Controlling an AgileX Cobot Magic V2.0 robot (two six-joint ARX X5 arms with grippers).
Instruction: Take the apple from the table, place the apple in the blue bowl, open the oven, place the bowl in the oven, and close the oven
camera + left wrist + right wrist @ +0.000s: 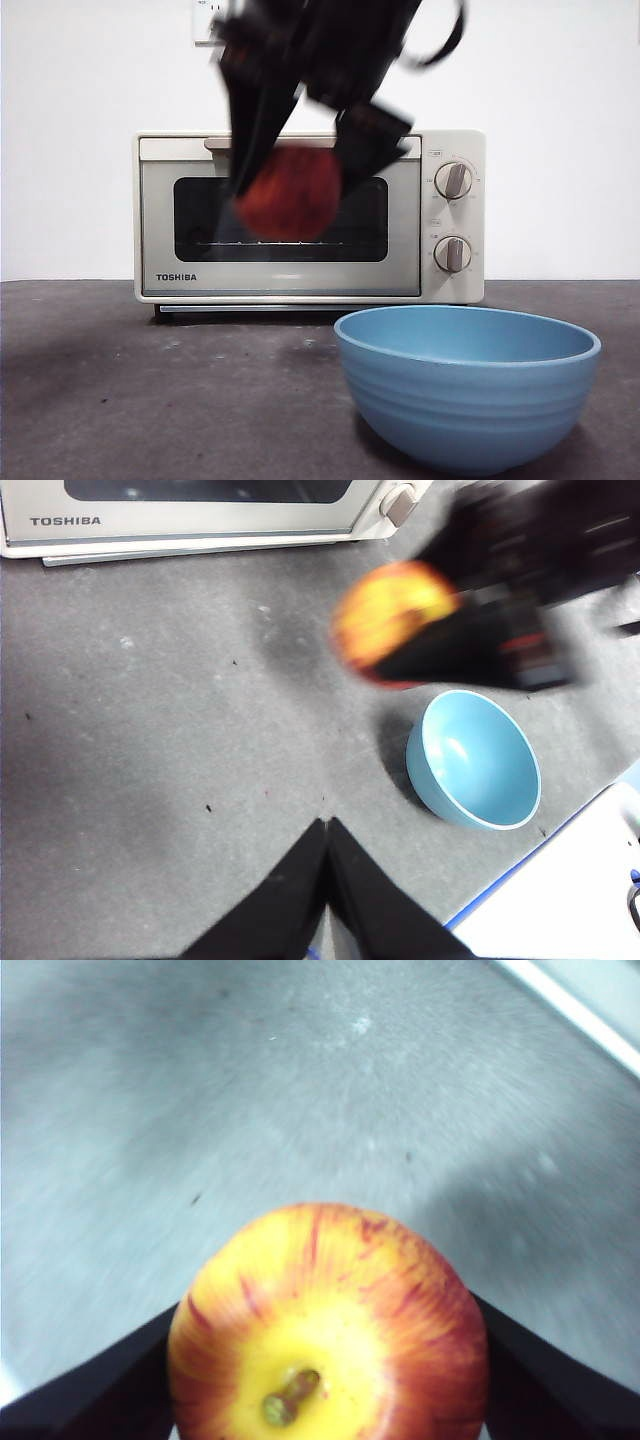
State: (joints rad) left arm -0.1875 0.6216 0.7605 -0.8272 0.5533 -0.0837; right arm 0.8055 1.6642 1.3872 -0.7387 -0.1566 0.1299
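Right gripper (295, 165) is clamped on the apple (290, 195), which is carried in the air well above the table (120, 390), in front of the oven (310, 215) window & up-left of the blue bowl (468, 395) as seen from the front cam. In the right wrist view the apple (328, 1325) is seen wedged between both jaws, stem end facing the cam, w/ blurred tabletop behind, so the arm is judged to be moving. Left gripper (327, 825) is seen w/ jaws pressed together & nothing held, hovering over bare table, apart from the bowl (475, 760); it is taken to be waiting. From that view the apple (395, 620) is placed between oven (200, 520) & bowl, not yet over the bowl's rim. Progress est.: pick-up is done, transfer is underway. Bowl is empty as far as can be seen. Oven door is shut, handle untouched. Left to do: apple to be dropped in the bowl, door to be opened, bowl to be set inside, door to be closed. Most of the task is judged to remain.
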